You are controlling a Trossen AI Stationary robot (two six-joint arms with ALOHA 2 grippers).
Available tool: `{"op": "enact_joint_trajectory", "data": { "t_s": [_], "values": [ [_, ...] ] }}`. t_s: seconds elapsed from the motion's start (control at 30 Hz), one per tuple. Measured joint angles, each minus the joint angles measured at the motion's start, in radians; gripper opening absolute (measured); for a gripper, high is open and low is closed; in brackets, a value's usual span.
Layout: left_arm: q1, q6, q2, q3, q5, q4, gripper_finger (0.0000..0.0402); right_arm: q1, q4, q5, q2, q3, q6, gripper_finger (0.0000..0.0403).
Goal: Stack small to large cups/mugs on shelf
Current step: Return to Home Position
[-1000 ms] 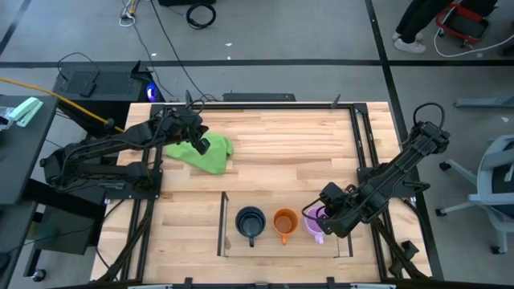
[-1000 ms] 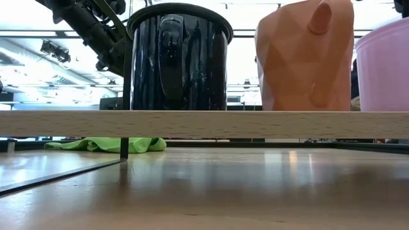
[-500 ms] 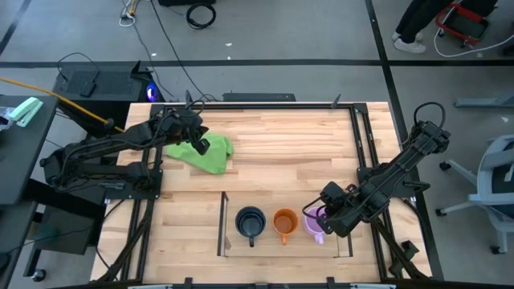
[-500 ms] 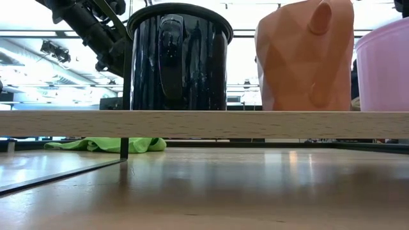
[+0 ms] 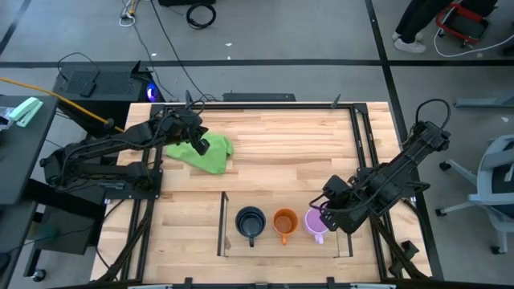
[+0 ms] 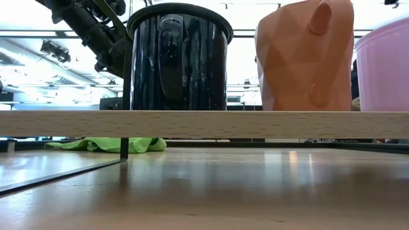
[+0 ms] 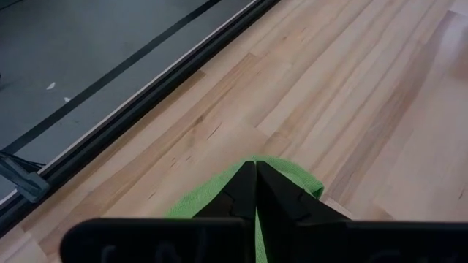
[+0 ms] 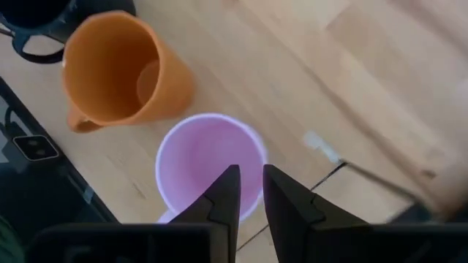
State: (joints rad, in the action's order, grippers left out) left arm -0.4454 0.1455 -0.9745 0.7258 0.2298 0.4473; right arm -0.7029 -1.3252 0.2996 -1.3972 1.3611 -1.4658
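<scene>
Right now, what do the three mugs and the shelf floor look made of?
Black mug: glossy with sharp reflections, likely glazed ceramic or enamel.
Orange mug: matte, faceted sides; plastic or unglazed ceramic, cannot tell which.
Purple mug: smooth with a soft sheen; plastic or ceramic.
Shelf floor: pale wood, faint grain along its edge, matte.

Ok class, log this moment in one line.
shelf: black mug, orange mug, purple mug | right hand open above purple mug | left hand shut over green cloth

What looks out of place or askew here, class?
Nothing stands out: black mug, orange mug and purple mug stand upright in a row on the shelf; right gripper above the purple one, left gripper over green cloth.
</scene>
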Motion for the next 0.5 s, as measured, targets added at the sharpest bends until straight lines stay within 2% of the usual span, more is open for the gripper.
{"op": "enact_joint_trajectory", "data": {
  "t_s": [0.17,0.3,0.5],
  "values": [
    [0.017,0.001,0.000,0.000,0.001,-0.002,0.0016,0.000,-0.054,0.038,0.000,0.069,0.085,0.0068],
    [0.058,0.010,0.000,0.000,0.000,-0.008,0.0025,0.000,-0.043,0.044,0.000,0.110,0.178,0.0068],
    [0.126,0.024,0.018,0.025,0.000,-0.007,0.0031,0.000,0.021,0.044,0.000,0.164,0.226,0.0068]
  ]
}}
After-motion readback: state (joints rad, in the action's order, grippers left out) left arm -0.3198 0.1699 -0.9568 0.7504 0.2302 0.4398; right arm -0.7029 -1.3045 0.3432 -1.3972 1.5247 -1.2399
